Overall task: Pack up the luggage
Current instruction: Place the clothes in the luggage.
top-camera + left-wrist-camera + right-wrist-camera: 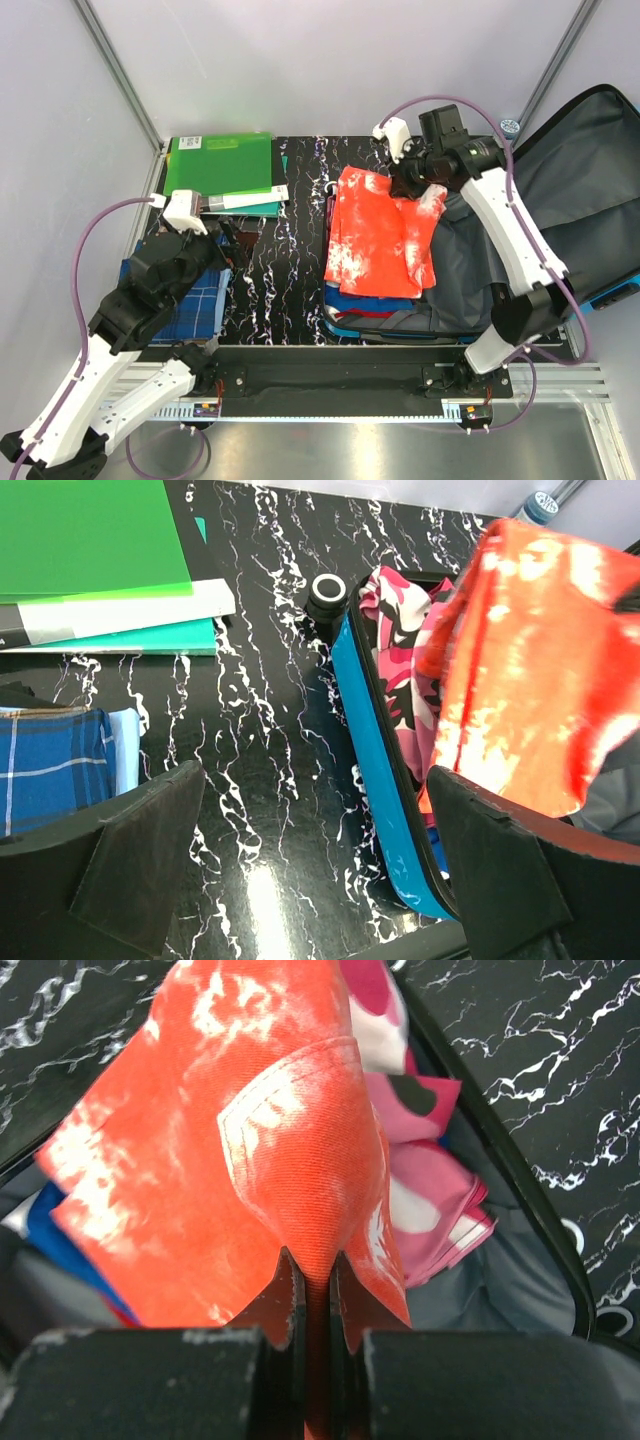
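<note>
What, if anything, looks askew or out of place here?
The orange garment lies rumpled and skewed atop the clothes in the luggage, one corner pinched in the right claw. Nothing looks spilled or damaged.

Lab robot cell, aluminium frame posts (pixel 118 70), plain white wall panels (pixel 330 60)

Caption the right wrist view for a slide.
Right gripper pinches an orange-and-white garment over the open luggage, pink camouflage clothing beneath.
</note>
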{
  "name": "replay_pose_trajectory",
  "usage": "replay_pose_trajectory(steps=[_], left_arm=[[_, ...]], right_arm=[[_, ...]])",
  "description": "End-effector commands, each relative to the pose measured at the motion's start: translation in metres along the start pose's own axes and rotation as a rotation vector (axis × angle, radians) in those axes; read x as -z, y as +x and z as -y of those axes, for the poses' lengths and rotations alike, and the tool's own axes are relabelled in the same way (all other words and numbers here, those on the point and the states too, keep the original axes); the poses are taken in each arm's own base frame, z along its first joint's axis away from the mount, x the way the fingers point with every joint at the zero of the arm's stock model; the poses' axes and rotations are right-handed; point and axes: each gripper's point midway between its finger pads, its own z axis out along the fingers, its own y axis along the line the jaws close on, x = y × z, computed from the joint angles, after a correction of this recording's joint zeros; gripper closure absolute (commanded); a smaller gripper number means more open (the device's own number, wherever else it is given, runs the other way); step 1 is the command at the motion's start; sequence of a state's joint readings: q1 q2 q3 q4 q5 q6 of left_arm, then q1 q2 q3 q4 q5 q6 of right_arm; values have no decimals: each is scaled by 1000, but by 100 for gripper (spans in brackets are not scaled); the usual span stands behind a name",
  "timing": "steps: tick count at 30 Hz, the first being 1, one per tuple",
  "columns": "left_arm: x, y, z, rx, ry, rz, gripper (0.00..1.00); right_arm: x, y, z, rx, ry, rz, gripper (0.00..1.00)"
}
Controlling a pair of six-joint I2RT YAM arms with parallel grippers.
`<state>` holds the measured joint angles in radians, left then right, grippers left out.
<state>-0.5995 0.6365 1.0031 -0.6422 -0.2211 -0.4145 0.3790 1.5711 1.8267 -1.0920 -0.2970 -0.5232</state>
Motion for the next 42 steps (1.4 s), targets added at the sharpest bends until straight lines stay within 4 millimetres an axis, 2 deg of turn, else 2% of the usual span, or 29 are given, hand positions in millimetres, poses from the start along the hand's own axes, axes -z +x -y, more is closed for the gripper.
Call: replay_pose_trajectory(steps=[1,8,9,11,12,14,16,17,18,19,20,21,23,28,29,31,32,33,34,35,37,38,40,42], left_arm=[[-6,-8,4,-9,21,36,1],[-18,-1,0,-38,-2,2,1],[-20,-1,-2,-40,-11,1,1],[-24,2,-4,-46,-18,-12,1],[-27,2,-5,-47,-21,-13,1],[-30,5,-7,-48,-21,-23,1],[-32,7,-8,-50,-22,-31,1],[-33,8,-8,-50,-25,-35,1],[-35,10,-11,-50,-32,-41,1],[-35,11,-10,-49,-26,-44,1],[-37,13,-13,-45,-32,-48,1],[-38,14,-12,-45,-28,-53,1],[-39,18,-14,-41,-26,-61,1],[-43,28,-15,-25,-14,-73,1],[-44,28,-15,-22,-12,-69,1],[-46,31,-14,-16,-6,-73,1],[-48,31,-14,-12,-1,-70,1],[-48,32,-12,-10,8,-72,1],[-50,33,-12,-8,10,-75,1],[-52,34,-12,-5,12,-75,1],[-54,37,-11,-4,20,-87,1],[-55,37,-11,-3,22,-84,1],[-56,40,-12,-5,24,-92,1],[-57,42,-14,-6,20,-89,1]], right_arm=[[-27,-56,45,48,57,199,100],[-86,-55,93,-9,95,161,100],[-101,-48,100,-19,95,136,100],[-111,-52,109,-13,108,136,100],[-124,-49,116,-19,120,117,100],[-136,-39,126,-21,151,76,100],[-151,-29,134,-30,172,37,94],[-152,-22,140,-40,201,4,90],[-157,-17,143,-60,218,-14,67],[-156,-14,148,-73,246,-30,55],[-155,-8,155,-86,289,-54,48],[-151,-8,156,-97,306,-58,37],[-142,-9,161,-115,351,-62,2],[-100,-34,156,-179,402,31,0],[-91,-42,148,-193,379,67,0],[-87,-52,136,-290,349,135,0],[-77,-64,128,-310,332,188,0],[-91,-49,119,-381,312,170,0],[-94,-61,116,-381,315,236,0],[-104,-45,109,-407,307,223,0],[-116,-41,105,-467,289,246,0],[-133,-28,98,-488,255,207,0],[-151,-12,85,-551,212,163,0],[-174,15,66,-593,163,86,1]])
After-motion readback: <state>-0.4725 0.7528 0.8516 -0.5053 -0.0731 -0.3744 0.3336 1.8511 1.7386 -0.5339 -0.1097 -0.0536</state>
